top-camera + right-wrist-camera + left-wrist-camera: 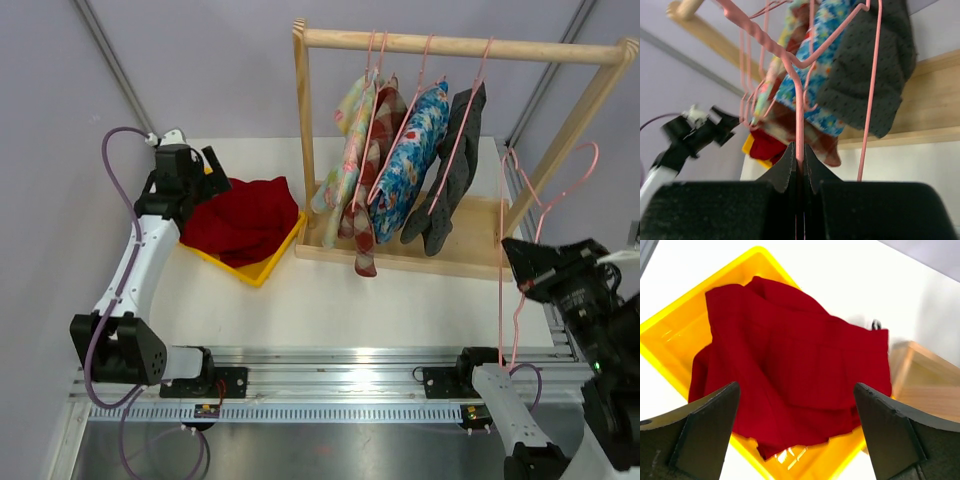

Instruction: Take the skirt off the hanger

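Observation:
A red skirt (243,220) lies crumpled in the yellow tray (262,268) at the back left; it fills the left wrist view (790,370). My left gripper (205,165) hovers over it, open and empty, its fingers (705,425) wide apart. My right gripper (522,275) at the right is shut on a bare pink wire hanger (512,290), which carries no garment. In the right wrist view the hanger's wire (799,125) rises from between the closed fingers.
A wooden rack (460,47) stands at the back centre with several garments on pink hangers: a pale floral one (345,165), a plaid one (372,190), a blue floral one (410,160) and a dark grey one (455,170). An aluminium rail (350,385) runs along the near edge.

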